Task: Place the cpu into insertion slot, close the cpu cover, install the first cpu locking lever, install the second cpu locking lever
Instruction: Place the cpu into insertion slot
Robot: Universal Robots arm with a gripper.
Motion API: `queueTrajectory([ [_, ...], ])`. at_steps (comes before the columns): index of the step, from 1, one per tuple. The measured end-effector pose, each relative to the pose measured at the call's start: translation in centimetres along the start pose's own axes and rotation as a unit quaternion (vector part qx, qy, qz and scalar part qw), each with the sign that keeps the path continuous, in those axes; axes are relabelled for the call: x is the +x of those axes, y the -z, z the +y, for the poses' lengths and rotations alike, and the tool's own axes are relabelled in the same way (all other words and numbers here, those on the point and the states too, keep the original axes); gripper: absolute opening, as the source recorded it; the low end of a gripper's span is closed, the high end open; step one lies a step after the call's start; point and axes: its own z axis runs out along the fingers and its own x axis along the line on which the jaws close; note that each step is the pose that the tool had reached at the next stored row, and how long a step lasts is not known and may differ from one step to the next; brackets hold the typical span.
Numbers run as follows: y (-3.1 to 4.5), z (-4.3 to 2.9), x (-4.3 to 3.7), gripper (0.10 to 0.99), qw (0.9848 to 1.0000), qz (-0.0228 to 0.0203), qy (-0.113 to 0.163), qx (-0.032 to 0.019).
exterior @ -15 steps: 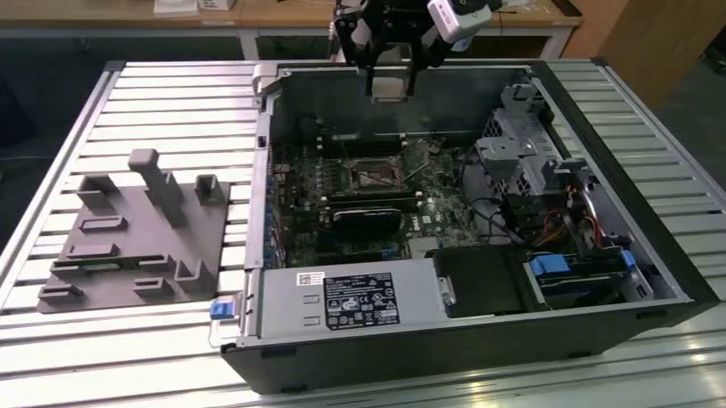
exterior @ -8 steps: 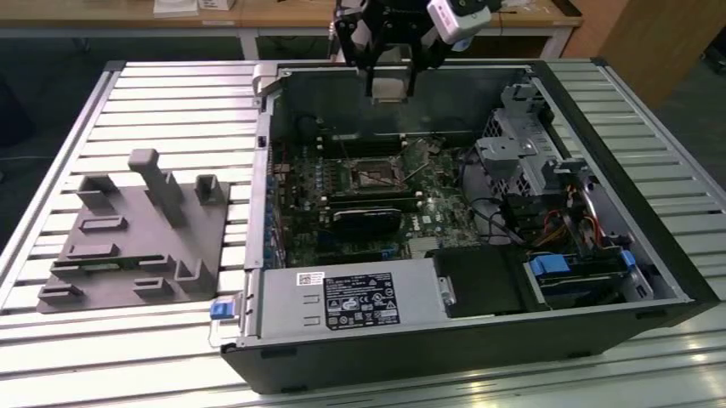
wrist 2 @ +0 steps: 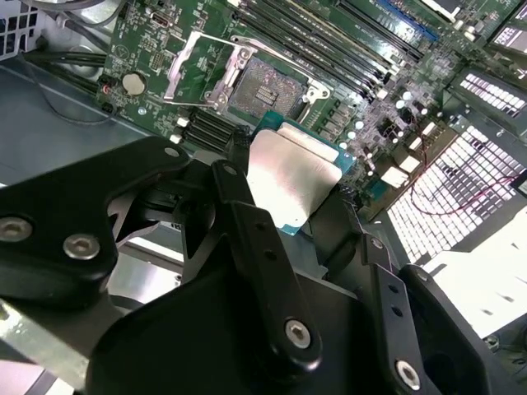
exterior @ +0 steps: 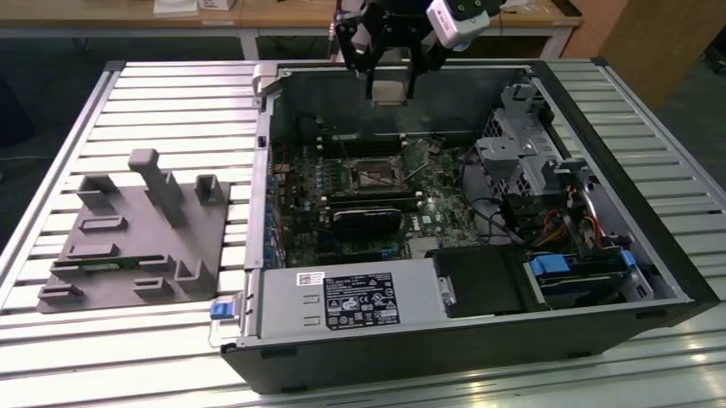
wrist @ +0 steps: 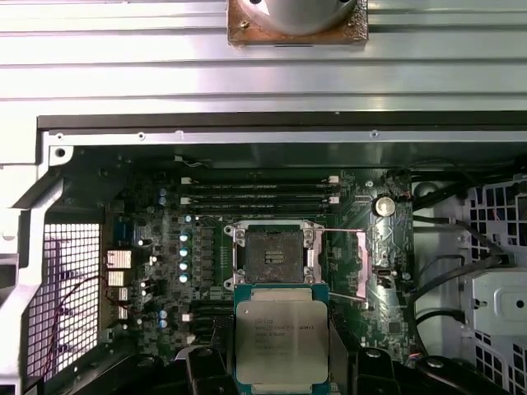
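The pincer (exterior: 389, 89) hung in open air above the case, gripping the cpu (wrist: 282, 346). Beneath it the insertion slot (wrist: 274, 253) lay uncovered, its cpu cover (wrist 2: 183, 67) tipped aside. Memory slots (wrist: 259, 193) ran close beside the slot, and a black card (exterior: 365, 219) stood near. A drive cage (exterior: 516, 149) and cables (exterior: 499, 217) crowded the exterior view's right.

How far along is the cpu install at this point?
Nothing looks done yet: the insertion slot is empty and the cpu cover is flipped open beside it. In hand: the hand grips the cpu above the open case, short of the slot. Left: seating the cpu, closing the cover and both locking steps.
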Motion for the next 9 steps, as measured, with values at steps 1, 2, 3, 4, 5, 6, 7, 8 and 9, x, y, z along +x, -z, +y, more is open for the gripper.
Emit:
queueTrajectory([
  [1, -0.04, 0.00, 0.00, 0.541, 1.0000, 0.0000, 0.000, 0.0000],
  [2, -0.09, -0.01, 0.00, 0.541, 1.0000, 0.0000, 0.000, 0.0000],
  [3, -0.13, -0.01, 0.00, 0.541, 1.0000, 0.0000, 0.000, 0.0000],
  [4, -0.18, -0.01, 0.00, 0.541, 1.0000, 0.0000, 0.000, 0.0000],
  [5, -0.21, -0.02, 0.00, 0.541, 1.0000, 0.0000, 0.000, 0.0000],
  [6, -0.23, -0.02, 0.00, 0.541, 1.0000, 0.0000, 0.000, 0.0000],
  [7, -0.26, -0.02, 0.00, 0.541, 1.0000, 0.0000, 0.000, 0.0000],
  [8, -0.28, -0.02, -0.01, 0.541, 1.0000, 0.0000, 0.000, 0.0000],
  [9, -0.30, -0.03, -0.01, 0.541, 1.0000, 0.0000, 0.000, 0.0000],
])
